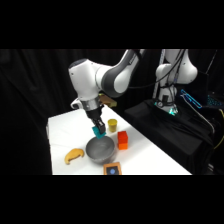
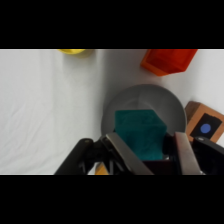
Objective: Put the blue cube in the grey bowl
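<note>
In the wrist view the teal-blue cube (image 2: 141,134) sits between the two fingers of my gripper (image 2: 145,150), which is shut on it. Directly beneath it lies the round grey bowl (image 2: 165,102). From the side, the gripper (image 1: 98,131) holds the blue cube (image 1: 99,133) just above the back rim of the grey bowl (image 1: 100,149), near the table's front.
An orange-red block (image 1: 122,140) stands right of the bowl, a small yellow cup (image 1: 112,123) behind it. A tan curved object (image 1: 74,155) lies to the bowl's left. A wooden block with a blue dot (image 1: 112,170) on a dark patch sits at the table's front edge.
</note>
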You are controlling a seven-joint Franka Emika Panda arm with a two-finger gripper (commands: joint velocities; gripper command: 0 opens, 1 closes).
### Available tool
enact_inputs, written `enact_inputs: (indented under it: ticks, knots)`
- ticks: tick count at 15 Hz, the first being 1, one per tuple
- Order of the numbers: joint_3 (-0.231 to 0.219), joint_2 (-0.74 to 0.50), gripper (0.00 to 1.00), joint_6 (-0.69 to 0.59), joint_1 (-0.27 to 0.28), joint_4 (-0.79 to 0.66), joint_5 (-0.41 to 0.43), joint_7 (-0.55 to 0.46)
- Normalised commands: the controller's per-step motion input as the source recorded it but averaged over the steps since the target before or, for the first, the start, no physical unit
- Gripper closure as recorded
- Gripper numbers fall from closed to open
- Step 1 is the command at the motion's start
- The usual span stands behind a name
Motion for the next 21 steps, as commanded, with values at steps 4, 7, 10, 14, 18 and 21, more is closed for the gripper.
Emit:
enact_inputs:
  ticks: [4,7,10,14,18,21]
  knots:
    - [0.032,-0.06,0.74,0.34,0.094,-0.21,-0.091,0.13]
    - [-0.013,0.06,0.74,0.36,0.059,-0.11,-0.121,0.15]
    - [-0.052,0.12,0.74,0.36,0.051,-0.04,-0.136,0.16]
    - [-0.103,0.07,0.22,0.22,0.080,0.02,-0.169,0.18]
    - [-0.088,-0.10,0.00,0.01,0.085,0.03,-0.149,0.14]
    - [-0.020,-0.26,0.00,-0.24,0.040,0.02,-0.079,0.05]
